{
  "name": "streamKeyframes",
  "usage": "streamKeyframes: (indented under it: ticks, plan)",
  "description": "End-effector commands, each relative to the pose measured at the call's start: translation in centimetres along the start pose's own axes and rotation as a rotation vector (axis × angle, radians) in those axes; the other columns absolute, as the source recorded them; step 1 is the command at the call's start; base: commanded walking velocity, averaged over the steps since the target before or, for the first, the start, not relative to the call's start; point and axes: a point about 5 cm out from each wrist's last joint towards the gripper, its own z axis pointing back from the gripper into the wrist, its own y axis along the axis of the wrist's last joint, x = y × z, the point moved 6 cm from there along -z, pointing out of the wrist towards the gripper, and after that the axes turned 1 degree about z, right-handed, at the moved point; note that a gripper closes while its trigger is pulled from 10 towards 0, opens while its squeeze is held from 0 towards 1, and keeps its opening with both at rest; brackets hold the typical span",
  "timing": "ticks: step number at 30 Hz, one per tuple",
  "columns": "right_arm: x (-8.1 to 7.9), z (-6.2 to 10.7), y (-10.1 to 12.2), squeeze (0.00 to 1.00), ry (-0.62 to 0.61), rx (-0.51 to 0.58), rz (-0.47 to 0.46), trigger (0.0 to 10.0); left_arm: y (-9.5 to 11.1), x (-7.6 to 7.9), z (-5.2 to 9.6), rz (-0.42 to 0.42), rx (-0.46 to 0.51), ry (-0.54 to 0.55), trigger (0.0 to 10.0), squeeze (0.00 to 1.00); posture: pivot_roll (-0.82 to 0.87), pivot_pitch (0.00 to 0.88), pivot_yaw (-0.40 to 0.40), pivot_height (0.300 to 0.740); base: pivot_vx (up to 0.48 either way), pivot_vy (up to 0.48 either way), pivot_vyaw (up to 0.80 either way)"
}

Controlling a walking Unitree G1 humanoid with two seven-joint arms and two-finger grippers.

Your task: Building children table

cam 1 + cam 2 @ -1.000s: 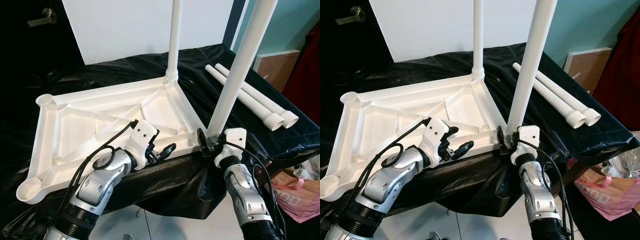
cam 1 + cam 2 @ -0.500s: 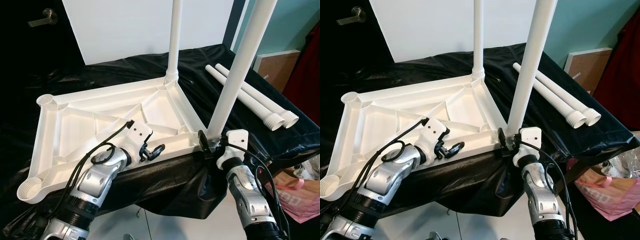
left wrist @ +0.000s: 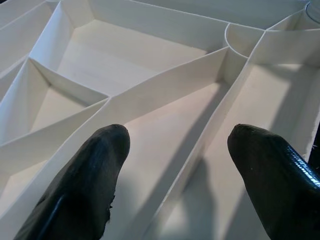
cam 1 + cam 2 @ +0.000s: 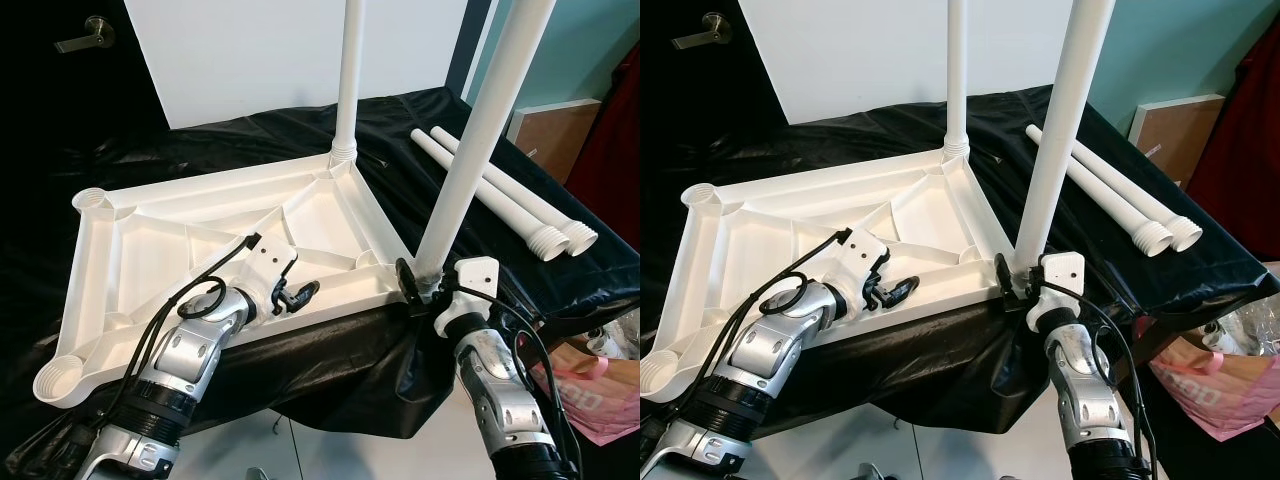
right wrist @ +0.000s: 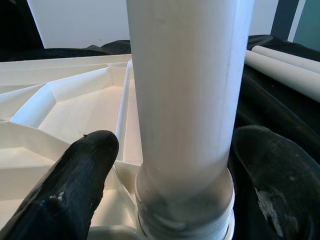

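A white plastic tabletop (image 4: 150,245) lies upside down on a table draped in black cloth. Two white legs stand upright in its sockets: one at the far corner (image 4: 348,90), one at the near right corner (image 4: 465,160). My left gripper (image 4: 296,294) hovers open just above the ribbed underside by the near rim, and the ribs (image 3: 165,75) show between its fingers (image 3: 95,165). My right gripper (image 4: 414,284) is at the base of the near leg (image 5: 185,90). Its fingers (image 5: 85,175) stand on either side of the leg, open, with a gap on one side.
Two loose white legs (image 4: 500,190) lie side by side on the cloth at the right. Empty sockets show at the tabletop's far left corner (image 4: 90,200) and near left corner (image 4: 58,378). A pink bag (image 4: 600,395) sits on the floor at the right.
My left gripper has moved left and further in over the tabletop's near rim, its arm lower. The right gripper stays at the near leg's base.
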Motion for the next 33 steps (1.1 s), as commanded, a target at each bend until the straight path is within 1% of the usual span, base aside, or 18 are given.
streamKeyframes:
  ticks: [1, 2, 3, 5, 6, 8, 9, 15, 16, 17, 19, 23, 29, 33]
  plan:
    - [0.2, 0.2, -0.2, 0.00, 0.006, -0.013, 0.000, 10.0, -0.3, -0.8, 0.2, -0.021, -0.021, 0.059, 10.0, 0.00, -0.05, 0.073, 0.007, 0.740, 0.000, 0.000, 0.00]
    - [0.2, 0.2, -0.2, 0.00, 0.006, -0.013, 0.000, 10.0, -0.3, -0.8, 0.2, -0.021, -0.021, 0.059, 10.0, 0.00, -0.05, 0.073, 0.007, 0.740, 0.000, 0.000, 0.00]
    - [0.2, 0.2, -0.2, 0.00, 0.008, -0.014, -0.002, 10.0, -0.3, -0.4, 0.3, -0.029, -0.025, 0.026, 10.0, 0.00, -0.05, 0.073, 0.006, 0.740, 0.000, 0.000, 0.00]
    - [0.2, 0.2, -0.2, 0.00, 0.008, -0.014, -0.002, 10.0, -0.3, -0.4, 0.3, -0.029, -0.025, 0.026, 10.0, 0.00, -0.05, 0.073, 0.006, 0.740, 0.000, 0.000, 0.00]
    - [0.2, 0.2, -0.3, 0.00, 0.007, -0.015, -0.004, 10.0, -0.6, 0.0, 0.3, -0.033, -0.038, -0.003, 10.0, 0.00, -0.05, 0.074, 0.007, 0.740, 0.000, 0.000, 0.00]
    - [0.2, 0.2, -0.3, 0.00, 0.007, -0.015, -0.004, 10.0, -0.6, 0.0, 0.3, -0.033, -0.038, -0.003, 10.0, 0.00, -0.05, 0.074, 0.007, 0.740, 0.000, 0.000, 0.00]
    - [0.2, 0.3, -0.3, 0.00, 0.007, -0.015, -0.006, 10.0, -1.0, 0.3, 0.4, -0.046, -0.051, -0.017, 10.0, 0.00, -0.05, 0.073, 0.004, 0.740, 0.000, 0.000, 0.00]
    - [0.0, 0.2, -0.3, 0.00, 0.010, -0.015, -0.010, 10.0, -1.6, 0.4, 0.2, -0.052, -0.084, -0.028, 10.0, 0.00, -0.05, 0.073, 0.010, 0.740, 0.000, 0.000, 0.00]
    - [0.0, 0.2, -0.2, 0.00, 0.012, -0.014, -0.011, 10.0, -1.7, 0.5, 0.1, -0.052, -0.095, -0.036, 10.0, 0.00, -0.04, 0.094, 0.015, 0.740, 0.000, 0.000, 0.00]
    - [0.1, 0.2, -0.2, 0.00, 0.012, -0.014, -0.010, 10.0, -1.6, 0.7, 0.1, -0.034, -0.094, -0.048, 10.0, 0.00, -0.04, 0.100, 0.020, 0.740, 0.000, 0.000, 0.00]
    - [0.2, 0.2, -0.2, 0.00, 0.008, -0.015, -0.010, 10.0, -1.3, 0.8, 0.1, -0.029, -0.084, -0.059, 10.0, 0.00, -0.04, 0.105, 0.018, 0.740, 0.000, 0.000, 0.00]
    - [0.5, 0.2, -0.1, 0.00, 0.006, -0.017, -0.005, 10.0, 0.0, 1.2, 0.3, -0.014, -0.011, -0.093, 10.0, 0.00, -0.04, 0.117, 0.019, 0.740, 0.000, 0.000, 0.00]
    - [0.7, 0.0, 0.0, 0.00, 0.001, -0.016, -0.004, 10.0, -0.1, 1.4, 0.2, -0.002, -0.023, -0.108, 10.0, 0.00, -0.04, 0.124, 0.017, 0.740, 0.000, 0.000, 0.00]
    - [0.5, -0.5, 0.5, 0.00, 0.015, -0.004, -0.004, 10.0, -0.5, 1.4, 0.2, -0.016, -0.050, -0.127, 10.0, 0.00, -0.06, 0.112, 0.007, 0.740, 0.000, 0.000, 0.00]
